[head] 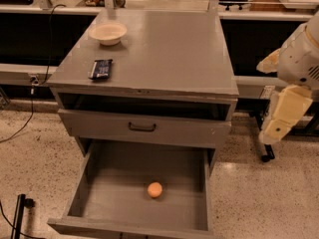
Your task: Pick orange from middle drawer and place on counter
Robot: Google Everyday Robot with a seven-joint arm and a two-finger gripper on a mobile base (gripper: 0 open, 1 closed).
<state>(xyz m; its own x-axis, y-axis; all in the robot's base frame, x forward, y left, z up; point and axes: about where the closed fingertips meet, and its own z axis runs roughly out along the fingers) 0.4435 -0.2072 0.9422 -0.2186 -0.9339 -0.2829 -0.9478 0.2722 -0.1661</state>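
The orange [155,189] lies on the floor of the open middle drawer [109,183], near its front and a little right of centre. The drawer is pulled out at the bottom of the grey cabinet. The counter [164,54] is the cabinet's flat grey top. My gripper [281,116] hangs on the cream arm at the right edge of the view, beside the cabinet a little above counter height. It is well apart from the orange and holds nothing that shows.
A cream bowl [107,33] and a dark packet [100,68] sit on the counter's left side. A closed drawer front with a dark handle [142,127] sits above the open drawer. Cables run on the speckled floor at the left. A black stand foot [266,156] is at the right.
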